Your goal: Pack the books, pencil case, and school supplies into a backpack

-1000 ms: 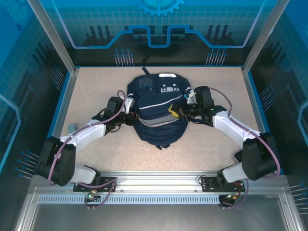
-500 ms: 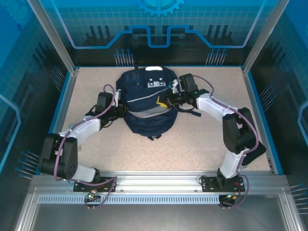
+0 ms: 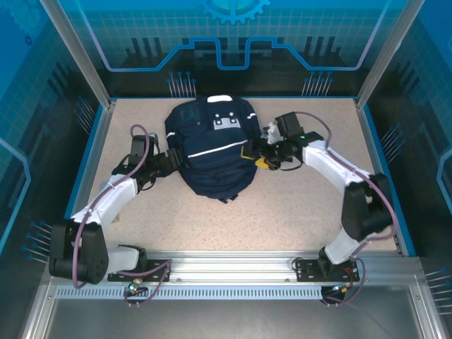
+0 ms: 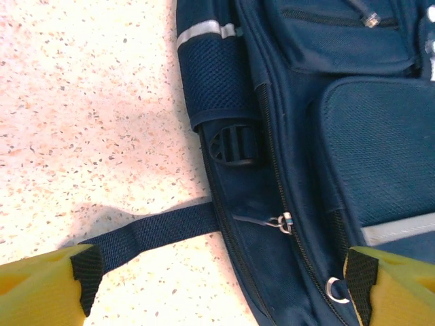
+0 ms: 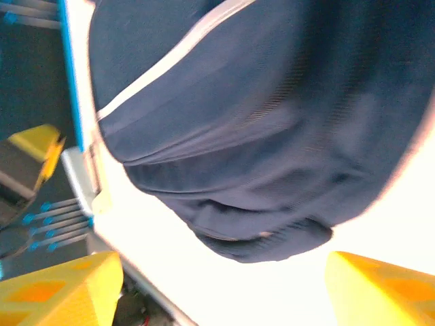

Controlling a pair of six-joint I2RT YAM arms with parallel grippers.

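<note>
Left gripper (image 3: pixel 167 159) and right gripper (image 3: pixel 254 156) stand spread, clamping nothing, one at each flank of the backpack (image 3: pixel 208 145) lying at upper centre of the overhead frame — the closing step, apparently — so next each arm should back away clear of the loose strap (image 4: pixel 149 231).

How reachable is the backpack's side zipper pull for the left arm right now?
Probably yes: the left gripper stands open, and the zipper pull on the backpack lies uncovered just ahead of it, with nothing in between.
</note>
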